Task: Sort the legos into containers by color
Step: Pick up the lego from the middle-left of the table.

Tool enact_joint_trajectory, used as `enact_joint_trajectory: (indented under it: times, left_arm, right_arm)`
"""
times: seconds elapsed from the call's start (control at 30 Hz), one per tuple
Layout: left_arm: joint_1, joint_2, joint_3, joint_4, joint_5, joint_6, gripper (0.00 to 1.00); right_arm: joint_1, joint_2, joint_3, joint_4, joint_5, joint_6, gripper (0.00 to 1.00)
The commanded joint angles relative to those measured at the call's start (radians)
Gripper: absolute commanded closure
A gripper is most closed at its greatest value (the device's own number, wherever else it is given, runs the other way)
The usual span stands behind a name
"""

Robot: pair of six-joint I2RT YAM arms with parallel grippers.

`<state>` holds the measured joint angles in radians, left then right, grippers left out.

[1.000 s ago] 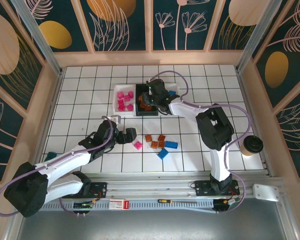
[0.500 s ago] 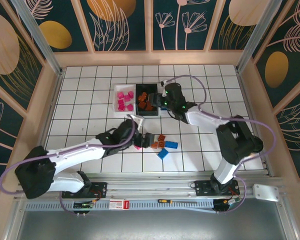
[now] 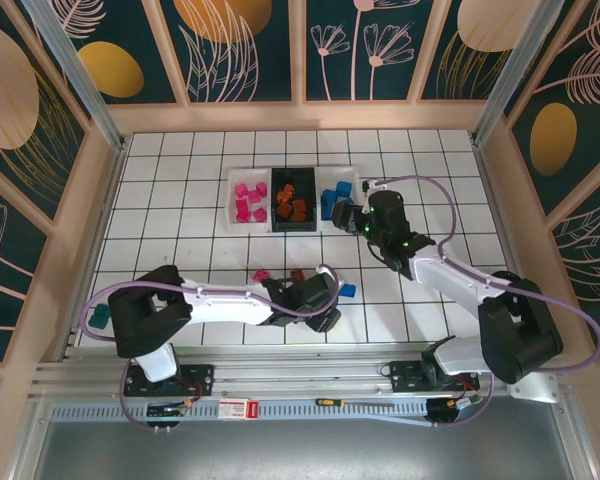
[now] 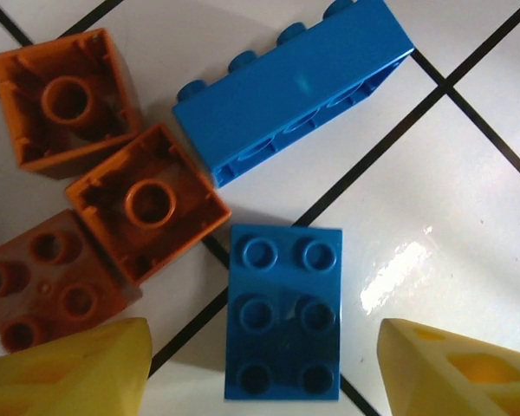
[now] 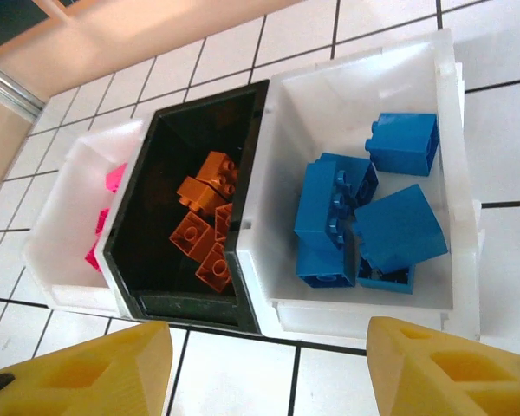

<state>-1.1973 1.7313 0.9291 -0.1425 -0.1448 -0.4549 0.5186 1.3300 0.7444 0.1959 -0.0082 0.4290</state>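
Note:
Three containers stand side by side at the back. The white bin (image 3: 248, 200) holds pink legos, the black bin (image 5: 156, 260) holds orange legos (image 5: 204, 227), and the other white bin (image 5: 425, 95) holds blue legos (image 5: 364, 217). My right gripper (image 5: 269, 373) hovers open and empty just in front of the black and blue bins. My left gripper (image 4: 264, 373) is open and low over the loose pile. Its yellow fingers (image 4: 78, 373) straddle a flat blue lego (image 4: 284, 312) with a gap on each side. Another blue lego (image 4: 290, 91) and three orange legos (image 4: 147, 201) lie beside it.
A loose pink lego (image 3: 261, 275) lies on the tiles left of the pile. A small teal object (image 3: 100, 317) sits at the left wall. The left arm (image 3: 220, 298) stretches low across the near tiles.
My left gripper swung right over the loose pile and narrowed around the flat blue lego. My right gripper opened and drew back from over the black bin toward the right.

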Motion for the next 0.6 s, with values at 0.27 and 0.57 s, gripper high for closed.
enact_joint_trajectory:
  times: [0.27, 0.57]
  left_arm:
    - [-0.013, 0.107, 0.038, -0.058, -0.069, 0.026, 0.5]
    - [-0.023, 0.033, 0.05, -0.035, -0.105, 0.013, 0.67]
  right_arm:
    - [-0.019, -0.08, -0.045, 0.015, 0.019, 0.01, 0.39]
    - [-0.044, -0.11, -0.06, 0.01, 0.019, 0.016, 0.39]
